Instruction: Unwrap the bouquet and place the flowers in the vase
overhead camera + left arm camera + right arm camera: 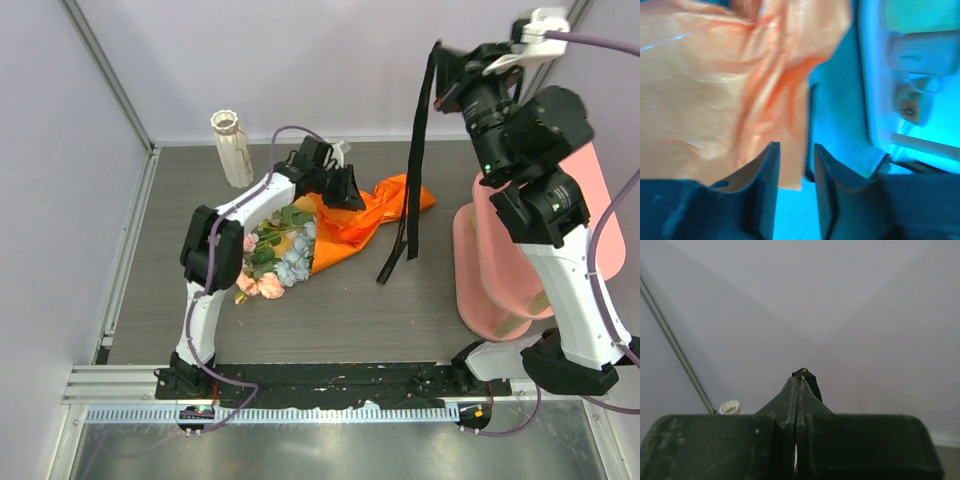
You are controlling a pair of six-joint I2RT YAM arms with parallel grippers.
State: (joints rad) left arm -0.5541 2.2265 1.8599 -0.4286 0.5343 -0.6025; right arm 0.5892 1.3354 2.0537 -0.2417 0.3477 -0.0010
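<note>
Bouquet: the bouquet point(300, 240) is laid on its side on the bench point(330, 320), left of centre, blooms toward the near left and the cone's tail toward the far right.
Flowers: the flowers point(272, 255) are seen spilling from the mouth of the cone; pink, peach and pale blue heads are touching the bench, and the stems are hidden inside the wrap.
Orange paper: the orange paper point(375, 215) is loosened and crumpled but is wrapped round the stems.
Black ribbon: the black ribbon point(415, 150) is lifted clear of the cone and is hung in a long strip, its lower end near the bench beside the paper's tail.
Right pincer: the right pincer point(799, 382) is raised high and is closed tight on the ribbon's upper end.
Left pincer: the left pincer point(794, 150) is set low over the paper, its jaws parted only narrowly, with an edge of the sheet seen in the gap; no firm pinch is shown.
Vase: the vase point(232, 148) is stood upright at the far left, well apart from the bouquet, and is empty.
Pink stand: a pink stand point(490, 250) is placed at the right, behind the right arm.
Step in hand: the untying is judged done; the unwrapping is judged only begun.
Next move: the ribbon is probably to be set aside, and the paper gripped and peeled back so that the stems are freed.
</note>
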